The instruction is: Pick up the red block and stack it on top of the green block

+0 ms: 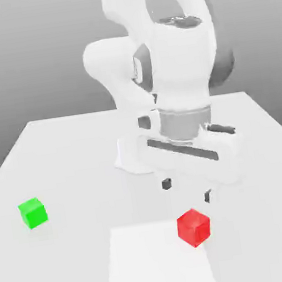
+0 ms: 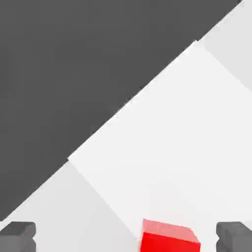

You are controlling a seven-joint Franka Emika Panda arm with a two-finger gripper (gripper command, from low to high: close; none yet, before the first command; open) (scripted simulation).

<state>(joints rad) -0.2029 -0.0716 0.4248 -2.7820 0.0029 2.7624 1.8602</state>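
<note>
The red block (image 1: 194, 227) rests on the table near the front, on the corner of a brighter white patch; in the hand view the red block (image 2: 169, 237) lies between my two dark fingertips (image 2: 17, 236). My gripper (image 1: 187, 189) hangs open just above and slightly behind the red block, holding nothing. The green block (image 1: 33, 213) sits alone on the table far toward the exterior view's left, well apart from the gripper.
The white table (image 1: 69, 153) spreads around both blocks. A brighter square patch (image 1: 154, 261) marks the front middle. The arm's white body (image 1: 159, 71) rises behind the gripper. In the hand view the table edge (image 2: 133, 101) borders a dark floor.
</note>
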